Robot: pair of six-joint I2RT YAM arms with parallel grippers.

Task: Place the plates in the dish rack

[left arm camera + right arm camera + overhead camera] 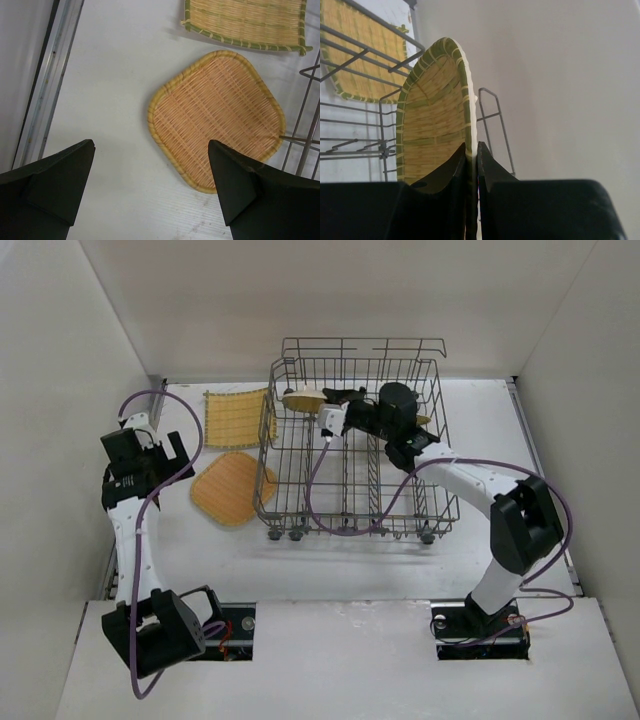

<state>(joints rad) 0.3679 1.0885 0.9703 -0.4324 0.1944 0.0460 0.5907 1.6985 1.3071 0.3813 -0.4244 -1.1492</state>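
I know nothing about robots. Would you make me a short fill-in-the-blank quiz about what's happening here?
The green-rimmed plate is clamped by the ____ arm's end effector.
The left end effector, near the orange-tan plate, is ____ and holds nothing.
____ plates lie flat on the table, left of the dish rack.
Missing words: right; open; two.

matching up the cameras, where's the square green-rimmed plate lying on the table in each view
top external: square plate upper left on the table, beside the dish rack
left wrist: plate top right, cut off by the frame
right wrist: plate top left, behind rack wires
shared landmark: the dish rack's wires
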